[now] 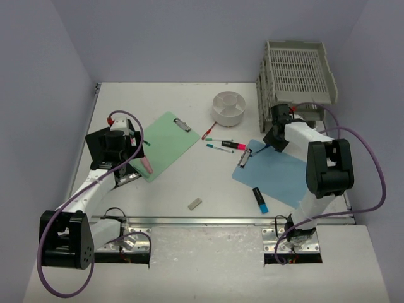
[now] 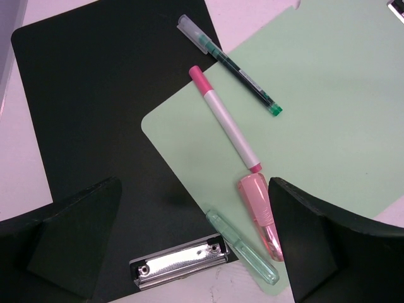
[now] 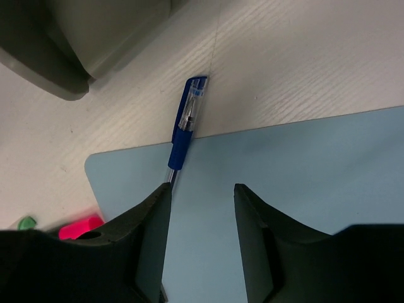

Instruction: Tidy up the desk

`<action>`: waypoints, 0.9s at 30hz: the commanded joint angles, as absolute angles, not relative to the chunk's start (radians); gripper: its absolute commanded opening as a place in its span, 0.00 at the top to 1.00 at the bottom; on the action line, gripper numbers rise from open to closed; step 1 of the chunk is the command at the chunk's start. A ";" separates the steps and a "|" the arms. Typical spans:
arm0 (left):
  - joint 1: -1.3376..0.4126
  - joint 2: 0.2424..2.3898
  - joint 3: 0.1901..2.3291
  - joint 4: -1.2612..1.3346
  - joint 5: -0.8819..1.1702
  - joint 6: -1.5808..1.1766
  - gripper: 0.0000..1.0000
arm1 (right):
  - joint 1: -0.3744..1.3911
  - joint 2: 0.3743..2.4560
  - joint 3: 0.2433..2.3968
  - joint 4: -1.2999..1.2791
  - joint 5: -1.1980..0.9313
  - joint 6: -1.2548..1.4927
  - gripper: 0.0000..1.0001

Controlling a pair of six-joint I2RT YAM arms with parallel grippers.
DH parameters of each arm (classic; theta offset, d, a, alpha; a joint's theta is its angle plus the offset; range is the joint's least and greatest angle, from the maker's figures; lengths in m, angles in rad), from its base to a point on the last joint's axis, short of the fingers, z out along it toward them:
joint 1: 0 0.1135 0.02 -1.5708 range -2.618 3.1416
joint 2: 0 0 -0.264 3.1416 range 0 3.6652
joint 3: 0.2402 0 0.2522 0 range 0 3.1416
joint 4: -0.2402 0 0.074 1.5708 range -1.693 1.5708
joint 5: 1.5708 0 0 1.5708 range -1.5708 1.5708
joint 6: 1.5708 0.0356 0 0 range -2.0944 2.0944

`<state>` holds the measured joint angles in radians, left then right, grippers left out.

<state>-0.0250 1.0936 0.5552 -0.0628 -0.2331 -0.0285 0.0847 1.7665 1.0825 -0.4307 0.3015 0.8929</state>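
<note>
The white desk (image 1: 189, 183) holds a green clipboard (image 1: 165, 145) on the left and a blue clipboard (image 1: 278, 172) on the right. My left gripper (image 1: 128, 161) is open and empty, above the green clipboard's near corner. In the left wrist view my left gripper (image 2: 196, 233) hangs over a black clipboard (image 2: 95, 113). A pink highlighter (image 2: 260, 218) lies beside the right finger and a clear green highlighter (image 2: 241, 246) lies between the fingers. My right gripper (image 1: 273, 140) is open and empty, over the blue clipboard's far corner (image 3: 284, 183). A blue pen (image 3: 185, 126) lies by its left finger.
A pink pen (image 2: 224, 120) and a green pen (image 2: 230, 66) lie on the green board. Several pens (image 1: 222, 145), a white round organizer (image 1: 228, 107), a blue highlighter (image 1: 260, 199) and a grey eraser (image 1: 195, 203) lie on the desk. Grey stacked trays (image 1: 295, 76) stand at the back right.
</note>
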 commanded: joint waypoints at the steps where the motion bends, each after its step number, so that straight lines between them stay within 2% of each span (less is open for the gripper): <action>1: -0.025 1.095 0.590 -0.019 -0.254 -0.041 0.00 | 0.096 1.793 1.139 -0.446 0.359 0.958 0.54; 20: -0.023 1.109 0.602 -0.040 -0.276 -0.040 0.00 | 0.099 1.941 1.198 -0.448 0.406 0.934 0.54; 25: -0.025 1.111 0.604 -0.037 -0.281 -0.039 0.00 | 0.099 1.945 1.193 -0.476 0.404 0.933 0.59; 27: -0.025 1.112 0.605 -0.037 -0.281 -0.040 0.00 | 0.099 1.945 1.190 -0.488 0.402 0.929 0.65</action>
<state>-0.0250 1.1130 0.5648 -0.0643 -0.2708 -0.0319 0.0944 1.9294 1.1751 -0.4519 0.3689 0.9326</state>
